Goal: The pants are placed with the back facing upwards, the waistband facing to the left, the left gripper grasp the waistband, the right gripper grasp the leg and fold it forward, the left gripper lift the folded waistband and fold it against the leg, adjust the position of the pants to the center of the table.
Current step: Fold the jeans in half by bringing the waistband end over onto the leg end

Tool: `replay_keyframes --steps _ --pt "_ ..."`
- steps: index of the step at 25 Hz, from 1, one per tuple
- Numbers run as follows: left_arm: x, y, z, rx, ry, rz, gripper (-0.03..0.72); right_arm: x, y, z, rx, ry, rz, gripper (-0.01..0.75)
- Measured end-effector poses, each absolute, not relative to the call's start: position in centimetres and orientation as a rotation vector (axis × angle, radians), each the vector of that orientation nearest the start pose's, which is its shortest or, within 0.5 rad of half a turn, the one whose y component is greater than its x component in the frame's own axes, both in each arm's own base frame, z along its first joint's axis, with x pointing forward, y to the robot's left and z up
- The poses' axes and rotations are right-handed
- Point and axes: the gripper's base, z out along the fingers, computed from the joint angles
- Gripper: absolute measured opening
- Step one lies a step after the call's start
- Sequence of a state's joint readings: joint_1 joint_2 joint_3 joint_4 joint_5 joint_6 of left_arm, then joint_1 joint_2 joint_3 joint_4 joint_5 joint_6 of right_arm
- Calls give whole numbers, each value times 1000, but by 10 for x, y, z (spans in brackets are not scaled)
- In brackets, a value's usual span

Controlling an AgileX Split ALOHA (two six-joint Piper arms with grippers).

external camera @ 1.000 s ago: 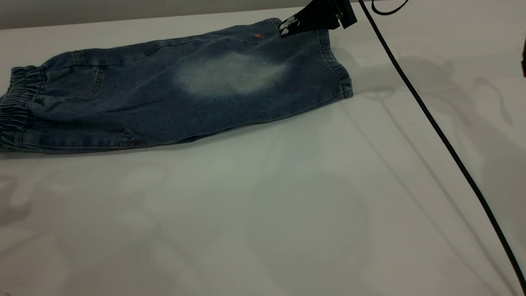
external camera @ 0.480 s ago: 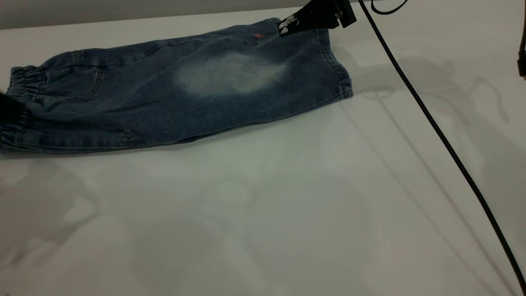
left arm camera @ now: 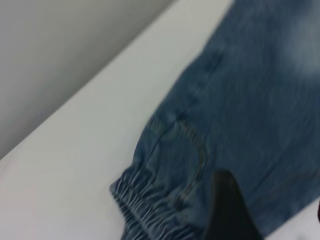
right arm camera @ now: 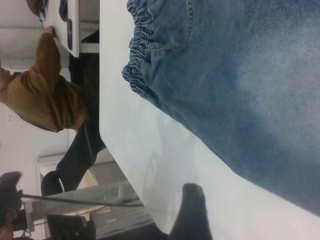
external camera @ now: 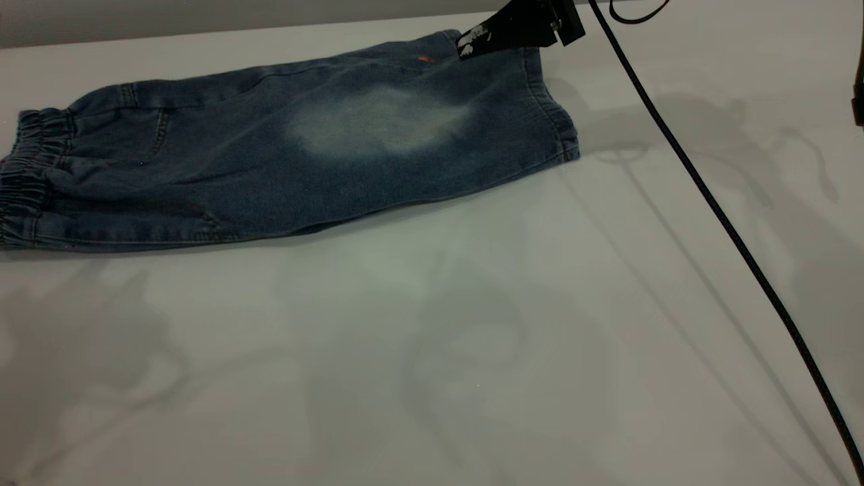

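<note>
The blue denim pants lie folded lengthwise on the table, ruched waistband at the left edge. The leg with its pale faded patch is on top, hem to the right. My right gripper, with white-scuffed tips, hovers at the pants' far edge near the hem. Only one of its fingers shows in its wrist view, over bare table, with nothing held. My left gripper is out of the exterior view. Its wrist view shows it open above the denim beside the waistband.
A black cable runs diagonally across the table's right side. A dark object sits at the right border. In the right wrist view a person in a brown top is beyond the table's edge. A grey wall backs the table.
Half a second ago the left gripper showed at the exterior view's left edge over the waistband; it has since moved out of that view. The right gripper and the pants stay put.
</note>
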State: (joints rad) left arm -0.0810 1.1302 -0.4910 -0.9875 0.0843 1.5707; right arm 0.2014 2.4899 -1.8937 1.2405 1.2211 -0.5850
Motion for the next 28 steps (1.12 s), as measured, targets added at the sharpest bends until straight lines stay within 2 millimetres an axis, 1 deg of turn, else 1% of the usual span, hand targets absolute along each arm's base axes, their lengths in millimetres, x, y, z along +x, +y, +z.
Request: replay_keyframes --steps 3,8,14,16,18,23,26,28 --pt "208 -24 242 580 2029 132 370 465 178 121 -265 2586 1631 509" --pt "202 -23 258 191 2006 -90 345 466 178 123 -244 2571 1653 509" --pt "202 -29 261 -217 1998 -442 342 466 178 123 -242 2570 1654 509" --pt "203 -29 259 -324 2001 -501 342 466 178 123 -241 2571 1654 509" --pt "207 -26 252 -408 2021 -495 342 466 178 123 -240 2570 1656 509" --pt "221 -6 226 -567 2105 -333 342 466 178 127 -246 2563 1653 509" --pt "231 8 202 -667 2179 -311 342 466 178 131 -252 2556 1651 509" --pt "236 19 188 -720 2223 -336 342 466 178 132 -253 2556 1650 509"
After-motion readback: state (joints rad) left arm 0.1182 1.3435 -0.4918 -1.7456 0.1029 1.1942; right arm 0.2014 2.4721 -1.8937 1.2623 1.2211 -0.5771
